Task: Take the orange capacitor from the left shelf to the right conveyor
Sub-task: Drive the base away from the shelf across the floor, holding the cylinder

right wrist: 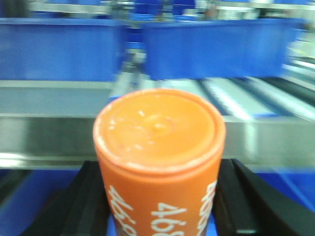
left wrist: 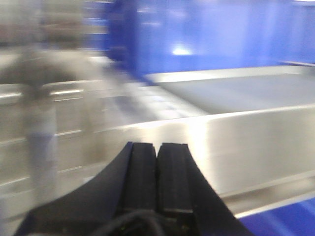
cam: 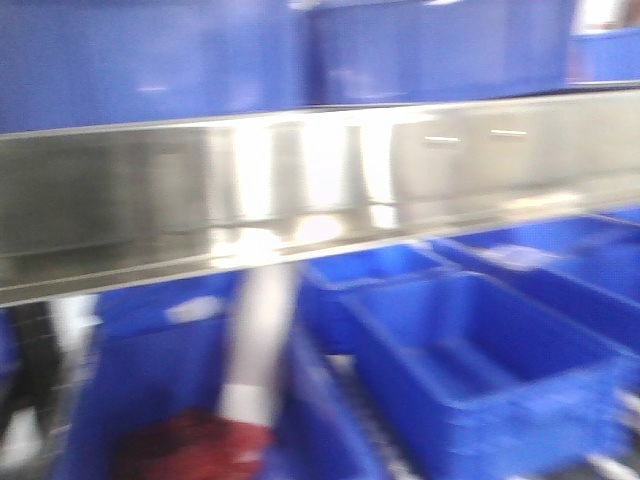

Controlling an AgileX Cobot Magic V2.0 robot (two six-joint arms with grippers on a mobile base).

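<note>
- Right end effector (right wrist: 160,211): clenched on the capacitor (right wrist: 160,132), which stands upright between its fingers, top toward the wrist camera.
- Left end effector (left wrist: 156,167): pads pressed together, nothing held.
- Step (judged): grasp made, carry in hand. Next: clear the shelf (right wrist: 49,132), swing toward 3 o'clock; conveyor in view.
- Edges: shelf lip at 12 o'clock, near the capacitor; bins (right wrist: 59,49) above. Room likely at 6 o'clock.

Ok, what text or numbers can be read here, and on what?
"469": white digits lengthwise on the small orange cylindrical capacitor, repeated around it, cut off at the frame's bottom.
Nothing else: the blue plastic bins and brushed steel shelf are blurred, no lettering visible.
</note>
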